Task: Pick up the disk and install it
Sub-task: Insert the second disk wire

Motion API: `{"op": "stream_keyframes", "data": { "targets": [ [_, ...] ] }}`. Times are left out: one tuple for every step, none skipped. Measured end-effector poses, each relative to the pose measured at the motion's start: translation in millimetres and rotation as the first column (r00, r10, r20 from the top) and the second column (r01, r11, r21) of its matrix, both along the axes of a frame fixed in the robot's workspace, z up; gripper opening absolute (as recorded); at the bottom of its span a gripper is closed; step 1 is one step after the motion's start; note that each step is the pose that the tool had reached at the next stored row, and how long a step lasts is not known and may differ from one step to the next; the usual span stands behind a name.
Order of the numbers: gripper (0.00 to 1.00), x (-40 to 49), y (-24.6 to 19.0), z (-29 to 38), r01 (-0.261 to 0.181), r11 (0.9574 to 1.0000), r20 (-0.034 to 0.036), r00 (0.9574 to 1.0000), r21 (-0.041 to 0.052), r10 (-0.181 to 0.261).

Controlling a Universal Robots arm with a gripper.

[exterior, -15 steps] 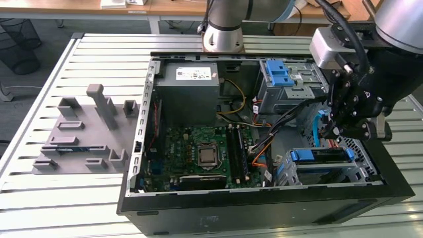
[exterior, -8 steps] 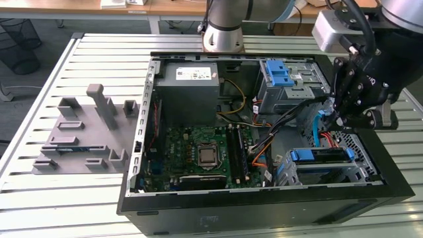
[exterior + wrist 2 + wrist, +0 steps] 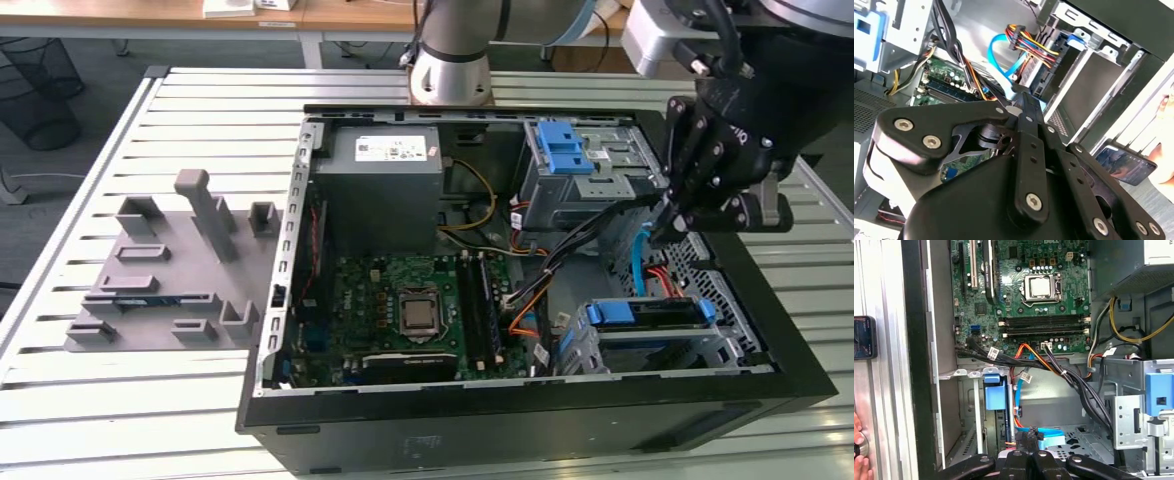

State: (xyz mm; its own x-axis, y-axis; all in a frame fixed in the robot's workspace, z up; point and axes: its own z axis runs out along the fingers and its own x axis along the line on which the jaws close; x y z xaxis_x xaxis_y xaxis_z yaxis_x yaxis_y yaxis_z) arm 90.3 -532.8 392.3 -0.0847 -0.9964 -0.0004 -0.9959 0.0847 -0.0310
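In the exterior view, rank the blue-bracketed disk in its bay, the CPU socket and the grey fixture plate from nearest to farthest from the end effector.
1. The disk, just below the end effector, at the case's right end.
2. The CPU socket, mid-motherboard, further toward the exterior view's left.
3. The grey fixture plate, outside the case, far left on the table.

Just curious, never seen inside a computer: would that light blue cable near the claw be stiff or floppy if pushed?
Probably floppy: the blue cable bends in a loose curve. Likely light, being thin and flat. Beside the gripper, it would probably give way rather than resist.

Phone (image 3: 864, 337) and hand (image 3: 860, 455) edge-cropped.
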Motion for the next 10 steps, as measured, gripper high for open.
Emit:
{"op": "stream_keyframes", "data": {
  "targets": [
    [0.11,-0.1,2.4,0.1,0.0,1.0,0.0005,1.0,-0.004,0.0],
    [0.11,-0.2,4.3,0.1,0.0,1.0,0.001,1.0,-0.0074,0.0],
    [0.11,-0.3,5.8,0.1,0.0,0.9999,0.0015,1.0,-0.0108,0.0],
    [0.11,-0.3,6.7,0.1,0.0,0.9999,0.0016,1.0,-0.0134,0.0],
    [0.11,-0.4,7.3,0.1,0.0,0.9999,0.0017,1.0,-0.0147,0.0],
    [0.11,-0.4,8.1,0.1,0.0,0.9999,0.0018,1.0,-0.0169,0.0],
    [0.11,-0.5,8.9,0.1,0.0,0.9998,0.0017,1.0,-0.0194,0.0],
    [0.11,-0.4,9.5,0.1,0.0,0.9998,0.0017,1.0,-0.0213,0.0],
    [0.11,-0.4,9.9,0.6,0.0,0.9998,0.0017,1.0,-0.0222,0.0],
    [0.11,-0.5,10.3,1.1,0.0,0.9998,0.0018,1.0,-0.0223,0.0]
  ]
}}
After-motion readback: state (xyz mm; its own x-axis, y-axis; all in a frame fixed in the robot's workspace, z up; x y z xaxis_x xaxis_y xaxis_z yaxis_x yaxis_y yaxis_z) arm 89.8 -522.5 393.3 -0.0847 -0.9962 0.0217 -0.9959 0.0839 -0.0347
